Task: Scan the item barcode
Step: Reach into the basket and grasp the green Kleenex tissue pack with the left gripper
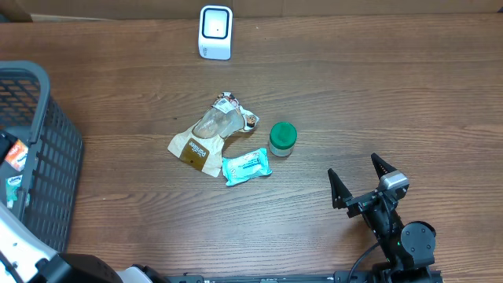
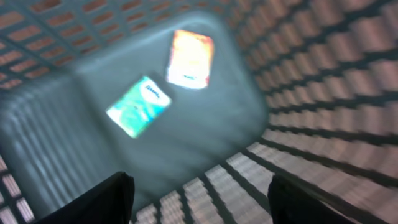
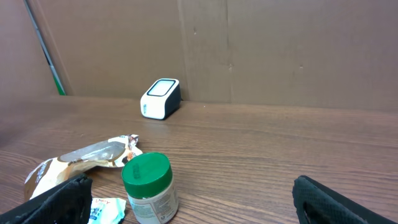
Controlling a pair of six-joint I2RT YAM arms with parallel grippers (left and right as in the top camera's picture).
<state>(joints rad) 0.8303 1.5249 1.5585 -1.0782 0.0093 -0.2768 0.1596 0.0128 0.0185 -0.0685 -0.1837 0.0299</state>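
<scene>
left gripper [image 2: 200,184] hangs spread and empty over the basket [image 1: 55,157], right gripper [image 1: 353,164] wide, empty; i'd take the jar [image 1: 282,138] by its lid, barcode facing the scanner [image 1: 215,31].

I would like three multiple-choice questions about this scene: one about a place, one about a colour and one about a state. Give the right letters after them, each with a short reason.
1. Where does the white scanner stand?
A. in the middle of the table
B. at the far edge of the table
C. at the near edge, next to the robot

2. What colour is the lid of the small jar?
A. red
B. green
C. white

3. How is the right gripper?
A. open and empty
B. shut on the small jar
C. shut with nothing in it

Answers:
1 B: it stands alone beyond the brown bag.
2 B: both the overhead and right wrist views show a green lid.
3 A: its fingers are spread apart over bare table.
</scene>
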